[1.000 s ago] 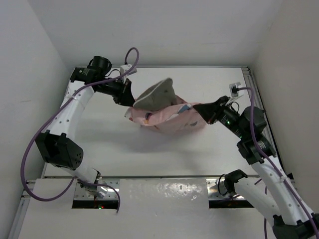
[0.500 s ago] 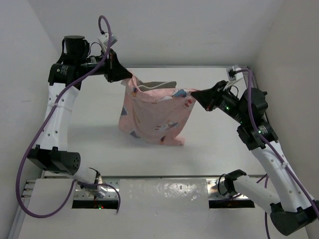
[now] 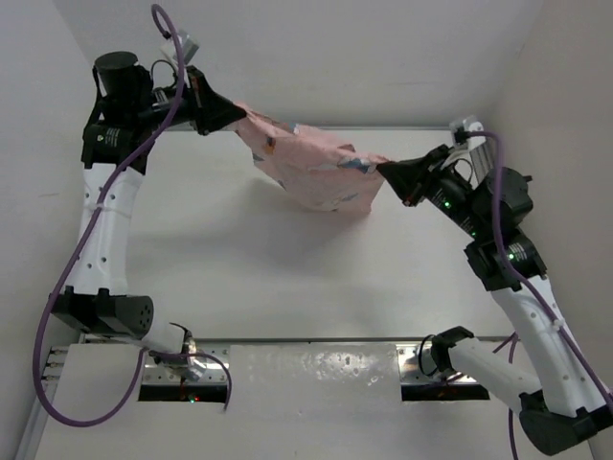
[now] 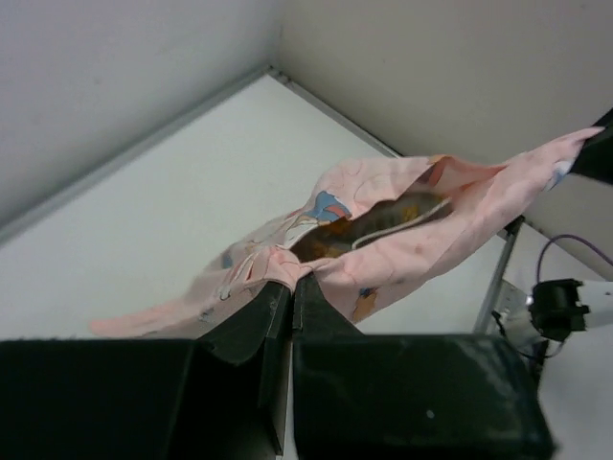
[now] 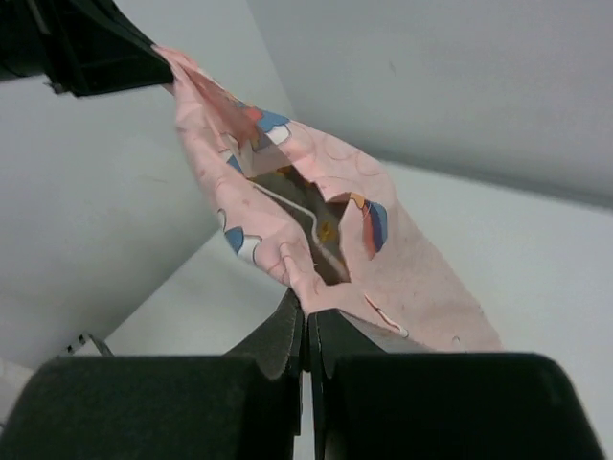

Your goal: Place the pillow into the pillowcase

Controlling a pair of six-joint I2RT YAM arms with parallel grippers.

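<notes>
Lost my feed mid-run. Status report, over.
Both shut: left end effector on one pillowcase corner, right end effector on the other. Pillowcase stretched between them in the air, empty, only its inside fabric showing through the mouth. Nothing in the way.

- A white table (image 3: 287,278) fills the middle of the overhead view.
- Plain white walls (image 3: 335,57) rise on three sides.
- A glossy white plate (image 3: 316,369) lies at the table's near edge.

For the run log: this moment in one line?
left hand: shut on pillowcase edge | right hand: shut on opposite edge | pillowcase: stretched, airborne | pillow: not inside
</notes>
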